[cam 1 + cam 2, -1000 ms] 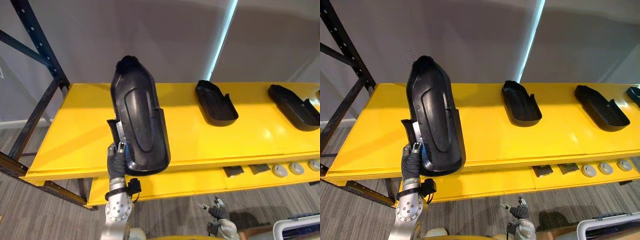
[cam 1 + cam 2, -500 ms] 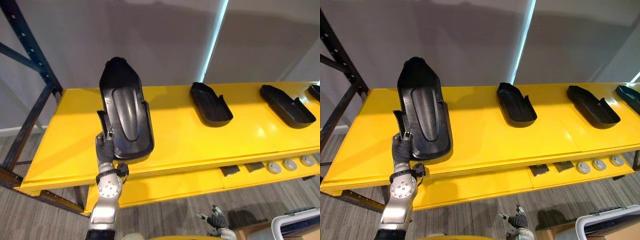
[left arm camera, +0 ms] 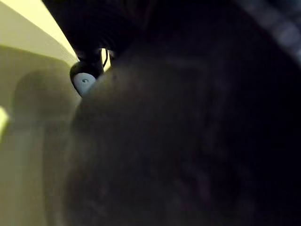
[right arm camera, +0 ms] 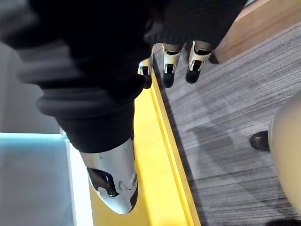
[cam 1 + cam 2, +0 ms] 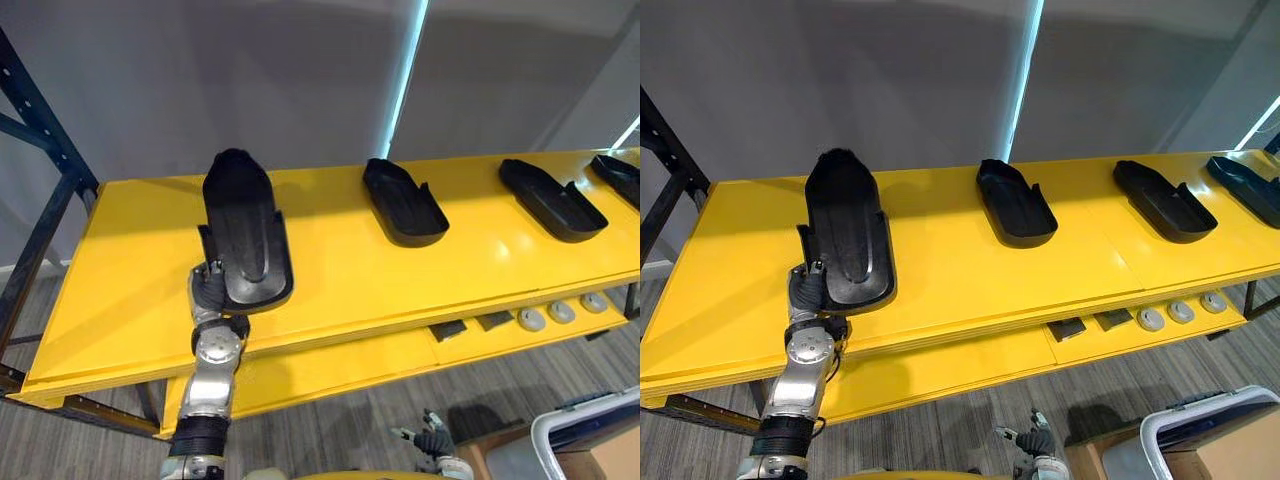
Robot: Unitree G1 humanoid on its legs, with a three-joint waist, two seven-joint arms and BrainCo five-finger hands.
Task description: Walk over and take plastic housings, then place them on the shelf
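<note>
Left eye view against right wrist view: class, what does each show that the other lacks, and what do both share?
Left eye view: the left hand gripping a black housing over the yellow shelf, with three more housings lying along it. Right wrist view: the right hand from close, fingers relaxed, holding nothing. Both: that right hand, hanging low over the grey floor.

The left arm stretches forward, its left hand [image 5: 208,291] curled on the near edge of a plastic housing [image 5: 243,235]. The right hand [image 5: 432,441] hangs low with relaxed fingers [image 4: 171,60].
</note>
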